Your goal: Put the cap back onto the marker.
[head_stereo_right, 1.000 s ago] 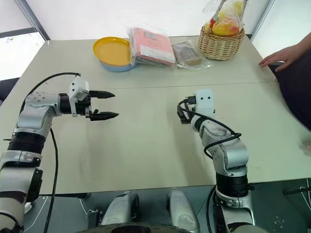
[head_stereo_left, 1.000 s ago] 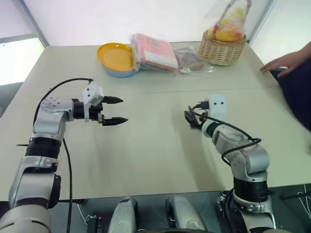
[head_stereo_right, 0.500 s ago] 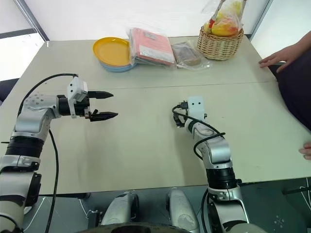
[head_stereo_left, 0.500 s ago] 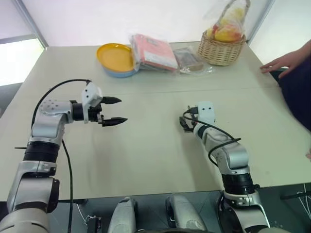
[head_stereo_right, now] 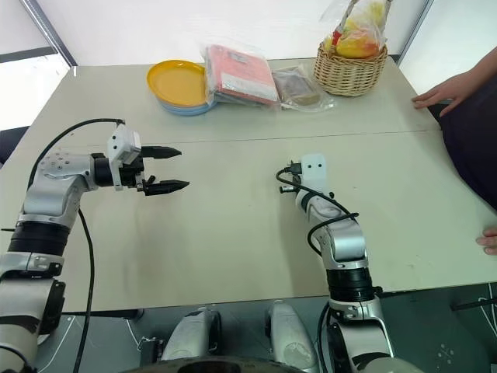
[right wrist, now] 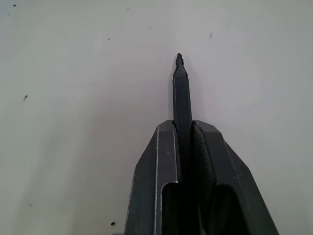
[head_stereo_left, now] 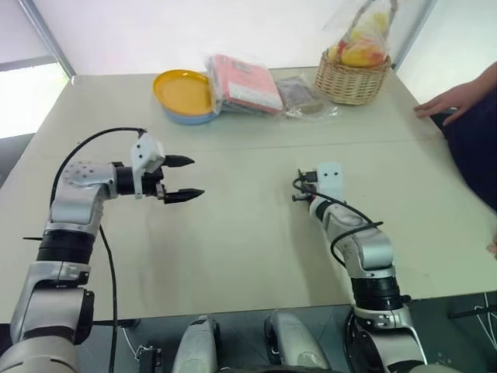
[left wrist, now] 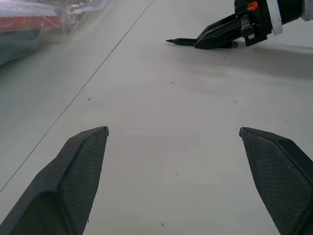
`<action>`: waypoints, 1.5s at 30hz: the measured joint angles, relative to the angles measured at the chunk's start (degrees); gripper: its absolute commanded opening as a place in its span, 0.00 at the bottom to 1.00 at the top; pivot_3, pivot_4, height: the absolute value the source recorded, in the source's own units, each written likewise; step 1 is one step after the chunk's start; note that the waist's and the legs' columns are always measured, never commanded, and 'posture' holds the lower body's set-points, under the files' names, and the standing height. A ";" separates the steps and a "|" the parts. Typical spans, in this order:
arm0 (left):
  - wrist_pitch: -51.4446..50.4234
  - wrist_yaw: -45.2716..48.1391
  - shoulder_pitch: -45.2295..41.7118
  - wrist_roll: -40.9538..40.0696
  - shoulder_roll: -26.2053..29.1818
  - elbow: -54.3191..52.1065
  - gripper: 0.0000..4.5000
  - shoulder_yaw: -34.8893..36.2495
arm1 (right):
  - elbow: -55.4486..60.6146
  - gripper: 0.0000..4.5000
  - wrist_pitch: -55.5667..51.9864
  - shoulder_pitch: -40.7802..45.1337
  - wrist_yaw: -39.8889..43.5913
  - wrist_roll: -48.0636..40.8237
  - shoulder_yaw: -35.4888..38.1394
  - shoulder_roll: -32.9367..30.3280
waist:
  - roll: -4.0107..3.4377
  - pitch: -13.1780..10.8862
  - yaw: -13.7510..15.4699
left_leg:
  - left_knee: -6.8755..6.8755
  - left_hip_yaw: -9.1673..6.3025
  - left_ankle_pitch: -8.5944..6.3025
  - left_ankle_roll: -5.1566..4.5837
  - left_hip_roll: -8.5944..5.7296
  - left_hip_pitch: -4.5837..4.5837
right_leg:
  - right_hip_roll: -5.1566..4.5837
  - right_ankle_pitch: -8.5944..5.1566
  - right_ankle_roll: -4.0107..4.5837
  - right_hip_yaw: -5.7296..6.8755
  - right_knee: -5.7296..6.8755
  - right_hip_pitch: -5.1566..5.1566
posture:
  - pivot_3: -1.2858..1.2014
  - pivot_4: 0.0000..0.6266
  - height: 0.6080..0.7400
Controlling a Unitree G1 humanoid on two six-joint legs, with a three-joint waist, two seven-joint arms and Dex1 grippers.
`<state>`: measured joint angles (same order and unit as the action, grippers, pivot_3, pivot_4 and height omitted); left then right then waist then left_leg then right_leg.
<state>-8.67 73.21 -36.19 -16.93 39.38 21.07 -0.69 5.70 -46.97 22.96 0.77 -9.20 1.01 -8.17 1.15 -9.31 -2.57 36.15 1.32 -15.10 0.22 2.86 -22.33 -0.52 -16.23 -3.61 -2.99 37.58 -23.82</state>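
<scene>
My right end effector [right wrist: 185, 132] clamped on marker [right wrist: 181, 98], tip apparently touching tabletop [right wrist: 73, 98]. My left end effector [head_stereo_left: 185, 178] spread wide, empty.

A plain indoor room: pale table [head_stereo_left: 233, 249] bearing a fruit basket [head_stereo_left: 353, 78], plates [head_stereo_left: 185, 95] and packets [head_stereo_left: 245, 84].

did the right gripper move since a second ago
Yes. The right gripper dropped toward the beige table, away from the table's seam line, and its black fingers closed on the slim dark marker.
</scene>
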 measured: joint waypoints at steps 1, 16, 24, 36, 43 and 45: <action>-0.10 -0.05 0.09 -0.01 0.00 0.00 1.00 0.00 | -0.09 0.00 0.09 0.00 0.10 0.06 0.01 -0.02 | 0.00 0.00 0.00 | 0.00 0.00 0.00 0.00 0.00 0.01 | 0.00 0.00 0.00 0.00 0.00 0.01 | 0.52 0.24 1.00; -0.12 -14.96 5.43 0.31 0.85 1.22 1.00 7.77 | 1.61 0.00 7.02 13.84 32.03 -4.45 -6.88 -18.81 | -0.02 -0.01 0.02 | -0.02 -0.03 -0.01 -0.02 0.03 0.03 | -0.03 0.00 -0.01 0.05 0.00 0.02 | 0.52 0.24 1.00; -6.38 -23.80 19.55 -0.09 4.17 -6.08 1.00 16.44 | 3.03 0.00 13.15 18.18 54.01 -9.58 -12.35 -24.73 | -0.01 -0.01 0.11 | 0.00 -0.05 -0.03 -0.05 0.19 0.06 | -0.25 0.01 0.00 0.10 -0.02 0.07 | 0.52 0.24 1.00; -11.02 -36.00 28.27 -1.32 -6.30 -16.05 1.00 18.74 | -4.07 0.00 19.32 20.97 54.77 -6.68 -13.63 -20.80 | 0.02 0.01 0.72 | 0.02 -0.10 -0.01 0.01 0.09 0.14 | -0.56 0.03 0.01 0.13 -0.04 0.21 | 0.52 0.24 1.00; -10.66 -41.83 29.62 0.85 -11.57 -19.66 1.00 14.86 | -4.33 0.00 19.70 19.99 53.21 -6.22 -13.65 -19.57 | 0.03 0.02 0.50 | -0.01 -0.16 -0.01 0.01 0.09 0.24 | -0.56 0.03 0.01 0.14 -0.03 0.27 | 0.52 0.24 1.00; -10.62 -44.77 28.60 2.36 -13.37 -19.10 1.00 14.33 | -4.31 0.00 19.67 19.55 52.25 -6.08 -13.55 -19.41 | 0.03 0.02 0.48 | 0.00 -0.16 -0.01 0.01 0.08 0.26 | -0.56 0.04 0.01 0.14 -0.03 0.29 | 0.52 0.24 1.00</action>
<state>-19.30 28.44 -7.60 -14.57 26.01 1.97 13.64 1.38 -27.29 42.50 53.02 -15.28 -12.53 -27.58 1.18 -9.29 -2.09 36.14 1.16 -15.11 0.23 2.95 -22.07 -1.09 -16.19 -3.60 -2.85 37.55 -23.54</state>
